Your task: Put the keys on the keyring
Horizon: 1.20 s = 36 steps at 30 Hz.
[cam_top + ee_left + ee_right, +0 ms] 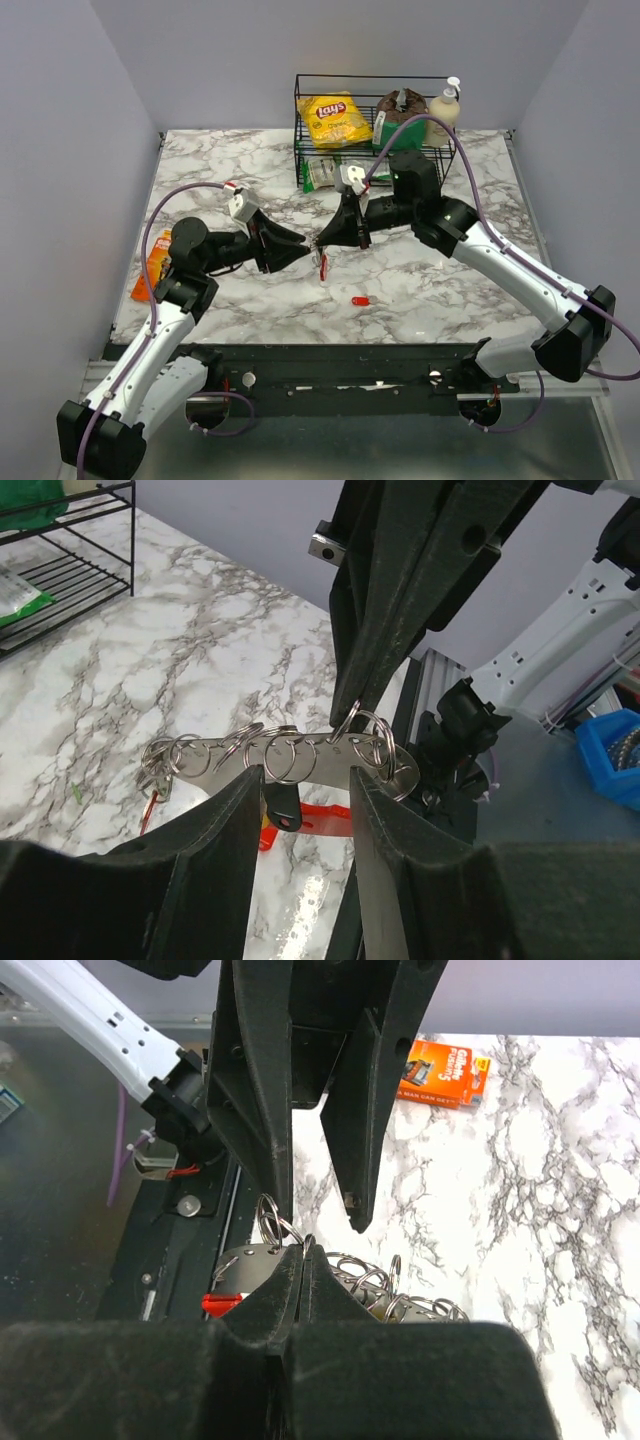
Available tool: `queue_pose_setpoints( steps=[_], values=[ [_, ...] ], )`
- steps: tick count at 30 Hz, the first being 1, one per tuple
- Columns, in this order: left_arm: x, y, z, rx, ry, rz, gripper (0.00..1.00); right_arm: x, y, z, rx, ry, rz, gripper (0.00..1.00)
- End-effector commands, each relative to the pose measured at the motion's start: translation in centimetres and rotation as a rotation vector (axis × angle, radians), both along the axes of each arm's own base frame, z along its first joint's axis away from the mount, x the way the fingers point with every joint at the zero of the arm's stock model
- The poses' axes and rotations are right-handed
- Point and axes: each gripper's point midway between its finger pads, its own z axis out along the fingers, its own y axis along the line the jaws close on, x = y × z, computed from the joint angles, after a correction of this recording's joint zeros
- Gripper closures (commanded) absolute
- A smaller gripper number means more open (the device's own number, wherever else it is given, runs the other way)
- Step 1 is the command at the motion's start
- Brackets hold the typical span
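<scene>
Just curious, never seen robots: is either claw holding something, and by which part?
The right gripper is shut on the keyring bunch, pinching one end of its flat silvery piece, by a ring. The left gripper is open, holding nothing.

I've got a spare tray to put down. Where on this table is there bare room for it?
Back left corner, between the left wall and the wire basket, is bare marble. So is the front right strip, between the red tag and the right arm. Crowded: the centre, where both arms meet at the key bunch.

marble table — wire basket, orange pack (left edge), red tag.
</scene>
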Motion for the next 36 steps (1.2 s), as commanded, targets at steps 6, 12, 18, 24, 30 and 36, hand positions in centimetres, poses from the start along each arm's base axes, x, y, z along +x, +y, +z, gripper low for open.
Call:
queue_pose_setpoints(
  steps=[6, 12, 18, 24, 30, 36],
  values=[
    [-0.8, -0.8, 0.6, -0.013, -0.063, -0.052, 0.51, -1.2, -0.2, 2.0, 0.071, -0.021, 0.06, 0.99],
    [-1.0, -0.9, 1.6, -0.035, -0.096, -0.06, 0.53, -1.4, -0.1, 2.0, 0.074, -0.011, 0.071, 0.99],
    [-1.2, -1.4, 2.0, -0.05, -0.106, -0.088, 0.59, -1.4, -0.1, 2.1, 0.079, -0.011, 0.074, 0.99],
    [-1.2, -2.1, 2.0, -0.05, -0.105, -0.113, 0.68, -1.6, -0.1, 2.0, 0.081, -0.008, 0.081, 0.99],
    [-1.7, -2.6, 2.9, -0.074, -0.159, -0.139, 0.87, -2.0, -0.1, 1.9, 0.083, 0.003, 0.11, 0.99],
    [-2.9, -2.8, 3.8, -0.132, -0.276, -0.153, 1.0, -2.0, -0.1, 1.5, 0.078, 0.014, 0.115, 0.99]
  ],
)
